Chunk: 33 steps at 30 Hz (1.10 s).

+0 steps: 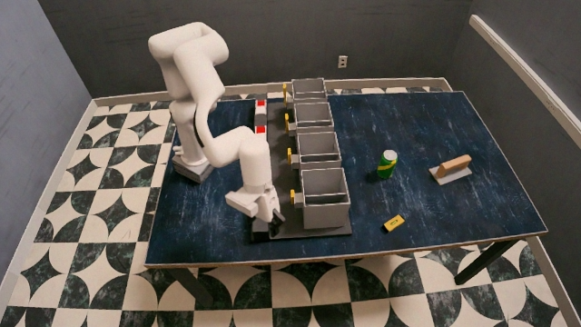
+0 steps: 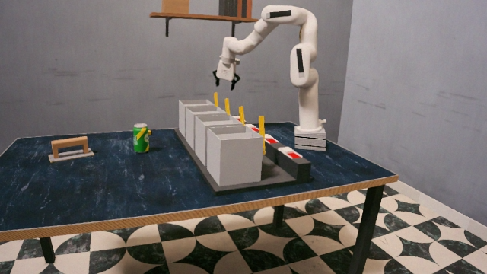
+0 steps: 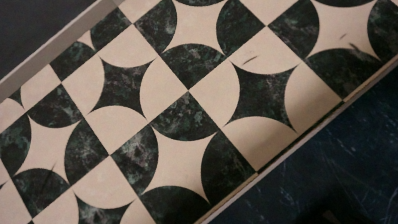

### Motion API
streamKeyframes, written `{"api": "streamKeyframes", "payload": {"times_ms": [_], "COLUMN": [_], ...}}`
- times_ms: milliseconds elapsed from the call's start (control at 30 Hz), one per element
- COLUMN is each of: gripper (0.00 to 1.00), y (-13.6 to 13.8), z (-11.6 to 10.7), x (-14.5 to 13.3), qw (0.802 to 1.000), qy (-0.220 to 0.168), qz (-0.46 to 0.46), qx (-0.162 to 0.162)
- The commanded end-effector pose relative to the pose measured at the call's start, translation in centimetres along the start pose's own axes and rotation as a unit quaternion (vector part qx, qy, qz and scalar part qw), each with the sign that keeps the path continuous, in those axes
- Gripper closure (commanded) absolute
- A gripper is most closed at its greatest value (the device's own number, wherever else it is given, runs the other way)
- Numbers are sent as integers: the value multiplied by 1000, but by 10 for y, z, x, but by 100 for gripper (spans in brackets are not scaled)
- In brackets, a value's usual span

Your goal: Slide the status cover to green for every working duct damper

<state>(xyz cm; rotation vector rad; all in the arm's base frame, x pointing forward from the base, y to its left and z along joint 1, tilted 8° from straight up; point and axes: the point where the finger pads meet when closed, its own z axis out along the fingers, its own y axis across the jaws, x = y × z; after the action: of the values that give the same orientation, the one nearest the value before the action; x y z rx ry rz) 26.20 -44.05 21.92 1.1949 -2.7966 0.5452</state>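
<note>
Four grey open-topped dampers (image 1: pixel 325 195) (image 1: pixel 319 150) (image 1: pixel 313 117) (image 1: pixel 309 88) stand in a row on a dark base plate (image 1: pixel 318 229) (image 2: pixel 243 184). Each has an upright yellow lever, such as the nearest one (image 1: pixel 292 196) (image 2: pixel 261 129). In front of them runs a dark slider rail with red windows (image 1: pixel 260 129) (image 1: pixel 260 103) (image 2: pixel 294 154) (image 2: pixel 272 141). In the top view the arm hides the other sliders. My gripper (image 1: pixel 272 220) (image 2: pixel 225 84) is open and empty, and hangs high above the row. The wrist view shows only the floor, the table's edge (image 3: pixel 350 165) and a strip of wall with its skirting board, no fingers.
A green can (image 1: pixel 387 164) (image 2: pixel 141 138) stands beyond the dampers. A wooden handle on a grey plate (image 1: pixel 451 169) (image 2: pixel 70 148) lies further out. A small yellow block (image 1: pixel 393 222) lies near the table's edge. A shelf (image 2: pixel 198 16) hangs on the wall.
</note>
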Motion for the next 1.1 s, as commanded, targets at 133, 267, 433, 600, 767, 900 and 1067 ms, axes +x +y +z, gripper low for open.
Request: {"api": "streamKeyframes", "payload": {"times_ms": [133,267,433,600,767,900,1067], "gripper": [0,0,0,0,0,0,0], "y": [-2,-2,-2,-2,-16,-34,-40], "z": [-2,-2,-2,-2,-10,-22,-28], "x": [1,1,1,0,-23,-57,-73], "qw": [1000,1000,1000,1000,999,992,988], "qy": [1,1,1,0,-12,-27,-33], "qz": [0,0,0,2,53,122,151], "qx": [2,2,2,2,-5,-18,-25]}}
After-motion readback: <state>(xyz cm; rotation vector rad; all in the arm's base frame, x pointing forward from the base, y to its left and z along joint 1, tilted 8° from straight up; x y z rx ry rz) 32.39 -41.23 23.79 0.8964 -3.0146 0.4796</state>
